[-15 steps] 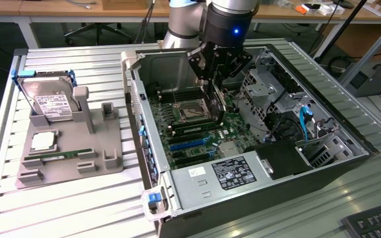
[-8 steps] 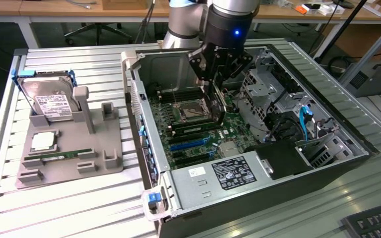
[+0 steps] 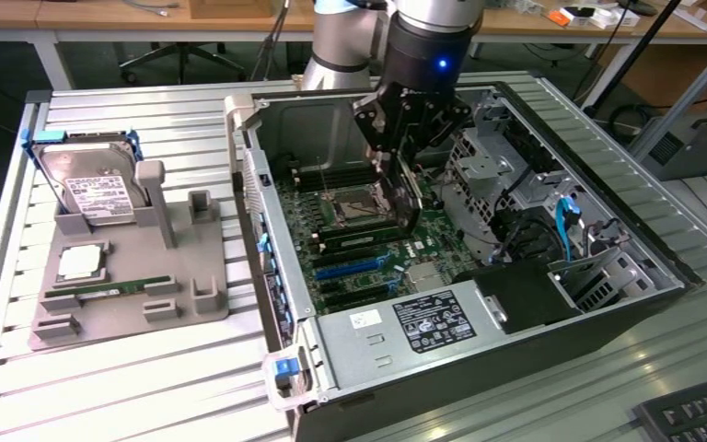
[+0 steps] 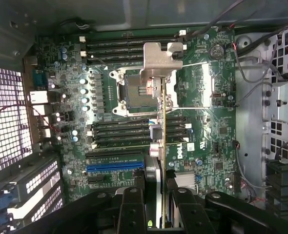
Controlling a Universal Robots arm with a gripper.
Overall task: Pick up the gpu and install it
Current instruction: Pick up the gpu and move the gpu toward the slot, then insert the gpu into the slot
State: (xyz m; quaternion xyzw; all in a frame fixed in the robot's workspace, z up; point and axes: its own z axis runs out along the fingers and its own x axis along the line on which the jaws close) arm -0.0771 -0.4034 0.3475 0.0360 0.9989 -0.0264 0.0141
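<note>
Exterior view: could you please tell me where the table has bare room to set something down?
Bare ribbed metal table lies on the near side of the grey plastic parts stand and behind it, beside the open black computer case. Inside the case it is crowded: the gripper holds the thin dark gpu card over the green motherboard.

The gripper has its black fingers clamped on the gpu, which shows edge-on as a thin slat. It hangs above the motherboard, crossing beside the open CPU socket, with the blue slot nearby.
</note>
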